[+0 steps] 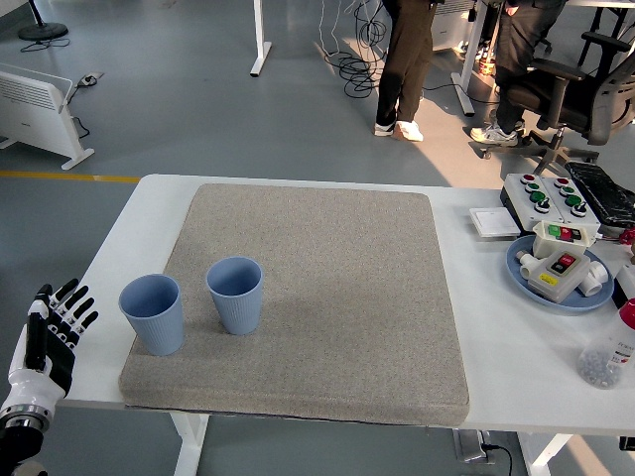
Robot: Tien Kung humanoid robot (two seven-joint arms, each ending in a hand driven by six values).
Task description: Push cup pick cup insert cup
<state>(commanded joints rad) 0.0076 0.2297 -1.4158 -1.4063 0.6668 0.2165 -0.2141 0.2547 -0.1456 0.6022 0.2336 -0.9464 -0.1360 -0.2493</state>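
Two blue cups are parked upright on the grey mat (pixel 327 297) that covers most of the white table (pixel 496 327), both down toward the mat's near-left corner. The left cup (pixel 153 313) sits closest to the mat's left edge, and the right cup (pixel 235 295) is placed just beside it, a bit farther from the near edge, with a small gap between them, so no touching. Both are open side up and nothing can be seen inside either one. The left hand (pixel 48 337) is seen at the lower left of the frame, off the table's left edge and above the tabletop's height, with its black-and-white fingers (pixel 65 306) spread out and pointing up; nothing is gripped, and it's well apart from the cups. The right hand isn't caught by the camera at all. Over on the table's right side, well away from the cups, a blue plate (pixel 536 288) loaded with a white button box is found, a control box (pixel 544 196) with green and red buttons is behind it, and a clear bottle (pixel 607 352) is near the right edge. At the top, a person's legs (pixel 407 59) are seen standing on the floor beyond the table, and a black office chair (pixel 585 89) is parked to the right.
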